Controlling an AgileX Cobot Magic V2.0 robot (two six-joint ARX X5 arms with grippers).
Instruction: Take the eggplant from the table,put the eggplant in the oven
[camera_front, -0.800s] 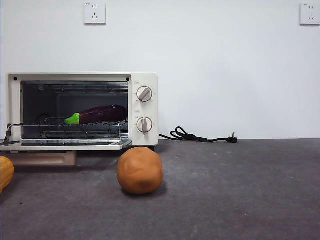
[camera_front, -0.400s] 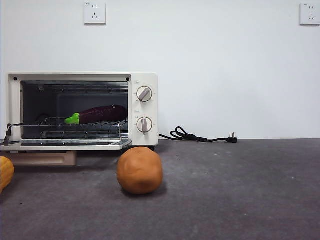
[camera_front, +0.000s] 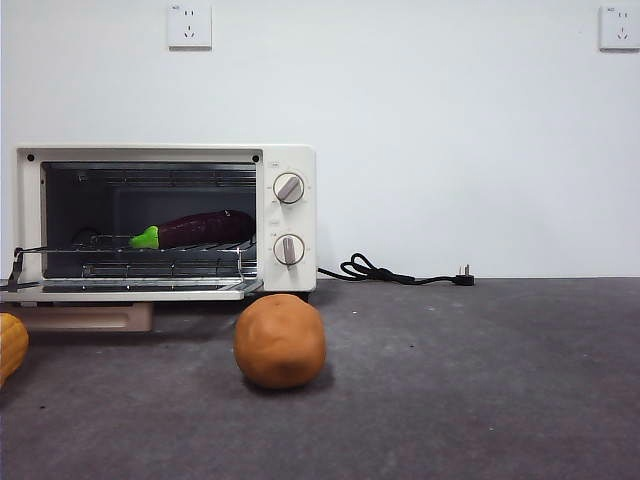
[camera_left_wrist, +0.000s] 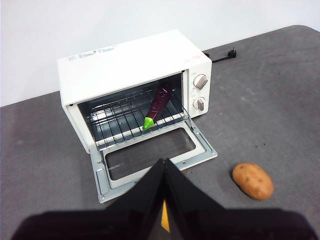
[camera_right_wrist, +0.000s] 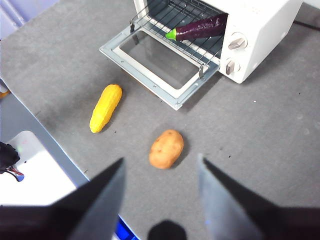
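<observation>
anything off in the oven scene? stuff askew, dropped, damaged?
Nothing damaged or spilled. The eggplant lies on the wire rack inside the oven, angled across the bars. The oven door hangs open. The potato and corn lie loose on the table.

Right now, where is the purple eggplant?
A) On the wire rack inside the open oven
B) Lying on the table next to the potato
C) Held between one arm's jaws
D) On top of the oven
A: the eggplant lies on the wire rack inside the oven, whose door hangs open, while the potato and corn sit on the table in front.
</observation>
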